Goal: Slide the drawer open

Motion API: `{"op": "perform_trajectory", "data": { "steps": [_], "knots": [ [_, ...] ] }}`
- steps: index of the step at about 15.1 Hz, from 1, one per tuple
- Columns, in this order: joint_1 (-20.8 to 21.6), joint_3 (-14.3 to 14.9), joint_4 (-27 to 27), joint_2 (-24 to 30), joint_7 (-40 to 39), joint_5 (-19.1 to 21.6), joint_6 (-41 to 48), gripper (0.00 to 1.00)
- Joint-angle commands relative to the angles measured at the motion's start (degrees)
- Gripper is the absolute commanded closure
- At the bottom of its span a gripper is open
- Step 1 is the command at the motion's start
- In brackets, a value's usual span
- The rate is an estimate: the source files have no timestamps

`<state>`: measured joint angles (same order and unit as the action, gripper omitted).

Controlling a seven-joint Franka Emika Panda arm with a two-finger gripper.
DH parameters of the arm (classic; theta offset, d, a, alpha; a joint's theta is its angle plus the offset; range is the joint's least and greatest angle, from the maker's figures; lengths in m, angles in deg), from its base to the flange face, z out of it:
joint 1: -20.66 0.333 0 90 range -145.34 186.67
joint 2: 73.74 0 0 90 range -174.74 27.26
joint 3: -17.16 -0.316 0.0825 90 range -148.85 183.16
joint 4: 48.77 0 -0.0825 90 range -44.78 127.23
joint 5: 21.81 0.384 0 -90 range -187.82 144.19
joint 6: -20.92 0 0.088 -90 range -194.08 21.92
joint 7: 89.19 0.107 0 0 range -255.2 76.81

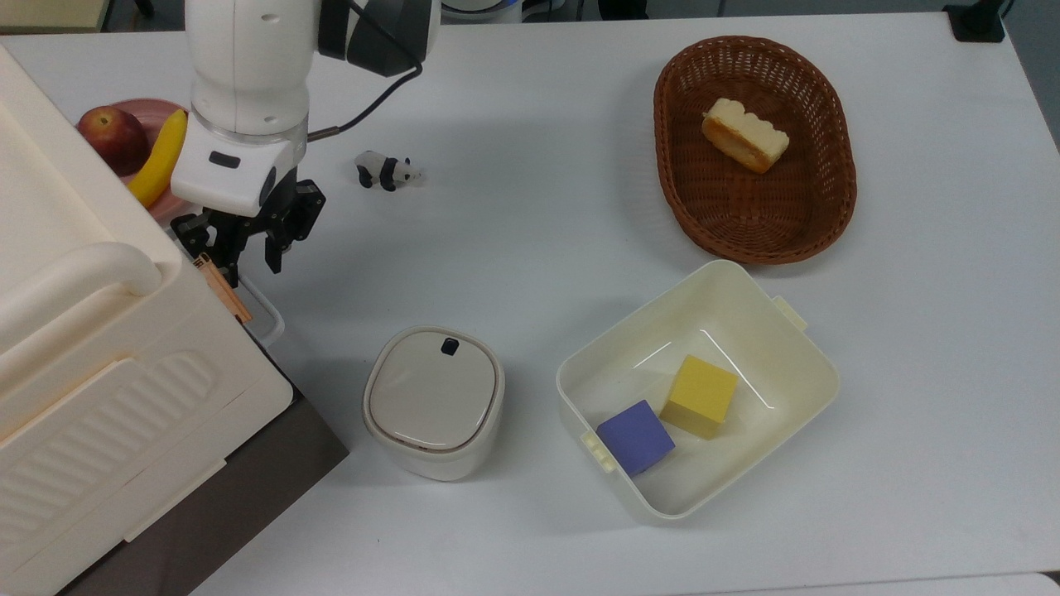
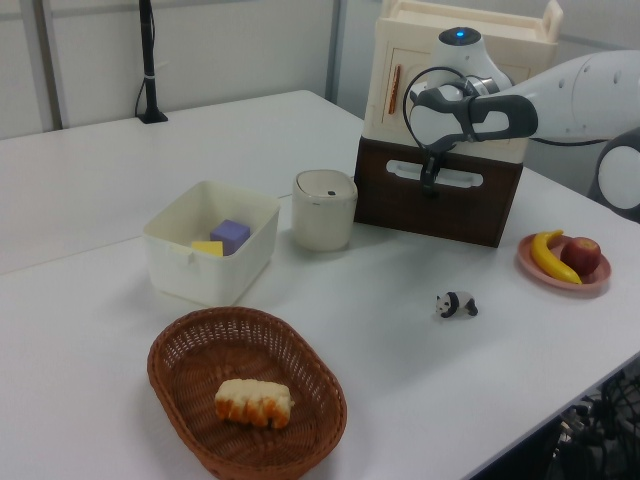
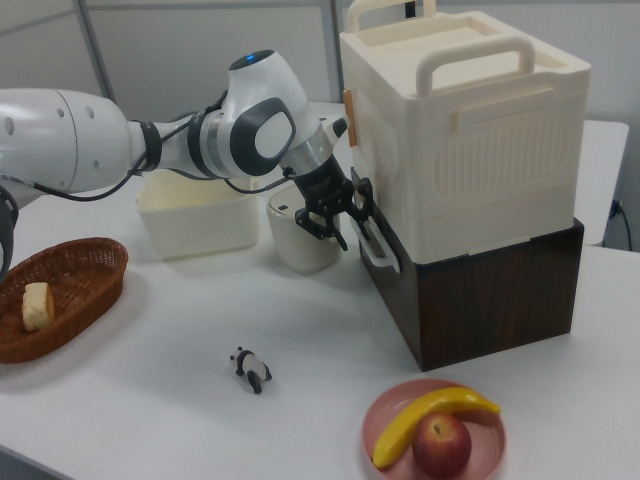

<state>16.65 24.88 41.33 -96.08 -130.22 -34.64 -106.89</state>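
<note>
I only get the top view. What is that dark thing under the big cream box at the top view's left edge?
Observer: The left view shows a dark brown wooden base. Its front panel is the drawer, with the cream box stacked on top.
Operator: How would anyone pull it out?
Observer: A long white handle runs across that front panel.
Operator: Is the claw on it?
Observer: In the right view the gripper is level with the handle, fingers apart. I cannot tell whether it touches.
</note>
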Motion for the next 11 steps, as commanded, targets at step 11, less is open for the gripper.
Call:
{"op": "perform_trajectory", "data": {
  "steps": [11],
  "knots": [
    [0.6, 0.7, 0.0, -0.2, 0.9, -1.2, -1.7, 0.73]
  ]
}}
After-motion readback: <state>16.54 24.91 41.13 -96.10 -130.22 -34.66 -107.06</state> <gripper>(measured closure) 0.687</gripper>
